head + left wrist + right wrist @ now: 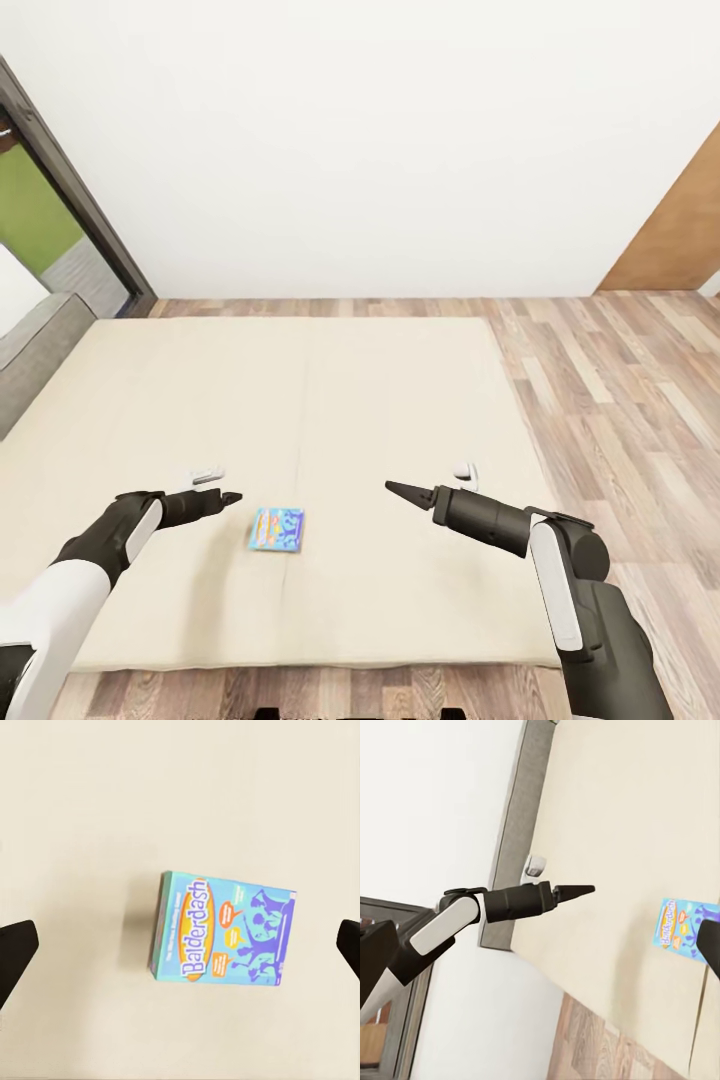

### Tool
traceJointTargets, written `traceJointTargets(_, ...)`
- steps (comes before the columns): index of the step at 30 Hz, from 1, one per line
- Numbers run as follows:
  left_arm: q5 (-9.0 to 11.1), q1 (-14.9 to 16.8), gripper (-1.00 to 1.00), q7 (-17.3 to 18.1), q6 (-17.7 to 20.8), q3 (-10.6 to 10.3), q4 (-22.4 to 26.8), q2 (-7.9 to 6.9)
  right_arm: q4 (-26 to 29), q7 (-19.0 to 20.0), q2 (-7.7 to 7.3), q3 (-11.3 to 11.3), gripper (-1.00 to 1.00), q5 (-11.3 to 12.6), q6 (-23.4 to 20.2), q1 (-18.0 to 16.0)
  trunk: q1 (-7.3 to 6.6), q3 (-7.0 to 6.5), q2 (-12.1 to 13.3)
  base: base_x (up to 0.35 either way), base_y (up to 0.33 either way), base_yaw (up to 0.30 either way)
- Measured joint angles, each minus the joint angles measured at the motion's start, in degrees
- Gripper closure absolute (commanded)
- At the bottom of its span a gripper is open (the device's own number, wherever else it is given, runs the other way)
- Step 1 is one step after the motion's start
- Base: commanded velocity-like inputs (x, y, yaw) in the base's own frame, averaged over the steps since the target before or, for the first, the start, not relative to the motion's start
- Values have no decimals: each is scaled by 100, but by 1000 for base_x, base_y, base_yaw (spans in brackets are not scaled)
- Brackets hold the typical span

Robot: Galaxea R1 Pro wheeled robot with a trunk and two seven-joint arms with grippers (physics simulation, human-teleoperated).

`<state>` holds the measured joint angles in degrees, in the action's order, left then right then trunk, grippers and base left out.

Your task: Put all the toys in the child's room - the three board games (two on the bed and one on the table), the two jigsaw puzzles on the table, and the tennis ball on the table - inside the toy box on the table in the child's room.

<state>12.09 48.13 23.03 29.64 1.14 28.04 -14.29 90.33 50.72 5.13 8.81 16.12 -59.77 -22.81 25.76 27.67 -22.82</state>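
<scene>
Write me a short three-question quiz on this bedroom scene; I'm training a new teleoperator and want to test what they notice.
1. True or false: the blue board game lies flat on the bed.
2. Which gripper is nearer the game? A) left gripper B) right gripper
3. What title is printed on the game's cover?

Key: 1 true; 2 A; 3 Balderdash, readable in the left wrist view.
</scene>
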Motion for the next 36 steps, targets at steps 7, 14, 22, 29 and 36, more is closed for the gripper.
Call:
traceJointTargets(7, 5, 0, -100, 45, 26, 6, 4, -4, 0, 0, 0, 2, -100, 0, -2, -1, 0, 66, 0, 0, 0, 63)
traceJointTargets(14, 0, 13, -100, 21, 96, -5, 66, 25, 0, 0, -6, 12, -100, -3, -2, 0, 0, 133, 0, 0, 0, 63)
traceJointTargets(22, -14, 195, -100, -2, 216, -7, 107, 76, -3, 0, -3, 20, -100, -4, -1, 0, 0, 208, 0, 0, 0, 63)
traceJointTargets(29, -14, 217, -100, -4, 265, -4, 122, 84, 0, 0, -7, 34, -100, -5, -2, -3, 0, 275, 0, 0, 0, 63)
traceJointTargets(36, -14, 220, -100, -9, 270, -3, 123, 84, 0, 0, -1, 23, -100, -4, 2, -2, 0, 341, 0, 0, 0, 63)
